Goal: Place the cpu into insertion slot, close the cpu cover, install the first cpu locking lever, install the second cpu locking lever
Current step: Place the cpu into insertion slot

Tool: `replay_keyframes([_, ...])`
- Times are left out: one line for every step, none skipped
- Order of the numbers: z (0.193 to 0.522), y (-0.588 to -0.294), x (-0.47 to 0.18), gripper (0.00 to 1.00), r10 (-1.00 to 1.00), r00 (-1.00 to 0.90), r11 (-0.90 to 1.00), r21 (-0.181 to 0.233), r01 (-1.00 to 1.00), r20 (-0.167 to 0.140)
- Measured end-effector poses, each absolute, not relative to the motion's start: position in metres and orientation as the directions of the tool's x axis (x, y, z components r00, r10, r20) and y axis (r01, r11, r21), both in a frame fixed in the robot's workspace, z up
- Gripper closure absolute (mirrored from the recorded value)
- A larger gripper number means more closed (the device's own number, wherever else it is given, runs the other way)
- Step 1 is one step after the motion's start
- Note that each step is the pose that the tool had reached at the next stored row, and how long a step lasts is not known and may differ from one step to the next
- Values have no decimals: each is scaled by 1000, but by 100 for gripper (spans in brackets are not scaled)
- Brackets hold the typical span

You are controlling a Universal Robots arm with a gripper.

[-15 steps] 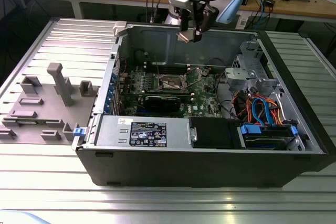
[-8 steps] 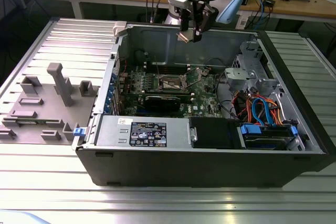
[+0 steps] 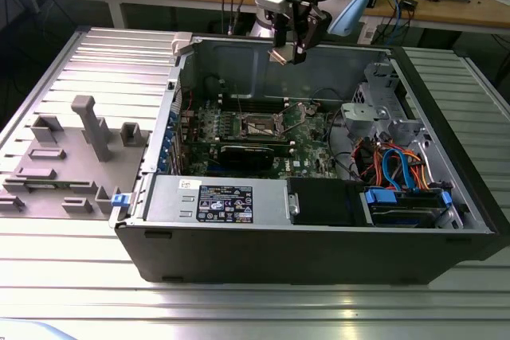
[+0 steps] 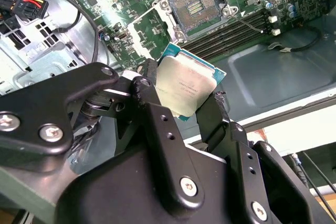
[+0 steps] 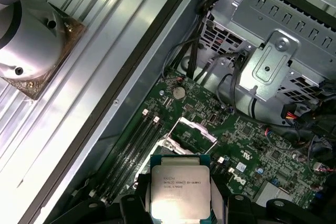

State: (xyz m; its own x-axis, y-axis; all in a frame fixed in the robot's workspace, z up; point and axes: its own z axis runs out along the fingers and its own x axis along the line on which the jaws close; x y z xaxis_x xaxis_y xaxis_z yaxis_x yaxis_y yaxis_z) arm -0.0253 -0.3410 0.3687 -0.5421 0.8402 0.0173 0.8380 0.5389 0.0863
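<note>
My gripper hangs above the open computer case, near its back wall, and is shut on the cpu. The chip is a flat silver-topped square on a green base, clamped by two opposite edges between the black fingers; in the first wrist view the cpu faces the camera. Well below it on the green board lies the insertion slot, dark, bare and open, also visible in the exterior view as the insertion slot. The cpu cover stands swung up beside the socket.
Long black memory slots flank the socket. A metal drive cage and bundled cables fill the case at the exterior view's right, with a power supply along the front. A grey fixture plate with blocks lies outside on the left.
</note>
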Motion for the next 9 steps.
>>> replay_keyframes([369,-341,-25,46,841,-541,538,86,838,17])
replay_keyframes([369,-341,-25,46,843,-538,534,86,841,17])
replay_keyframes([369,-341,-25,46,849,-528,524,86,847,17])
replay_keyframes([369,-341,-25,46,857,-514,511,86,855,17])
replay_keyframes([369,-341,-25,46,863,-505,502,86,860,17])
replay_keyframes([369,-341,-25,46,869,-495,492,86,867,17])
replay_keyframes([369,-341,-25,46,877,-481,478,86,874,17])
replay_keyframes([369,-341,-25,46,887,-461,458,86,885,17])
replay_keyframes([369,-341,-25,46,891,-453,451,86,889,17])
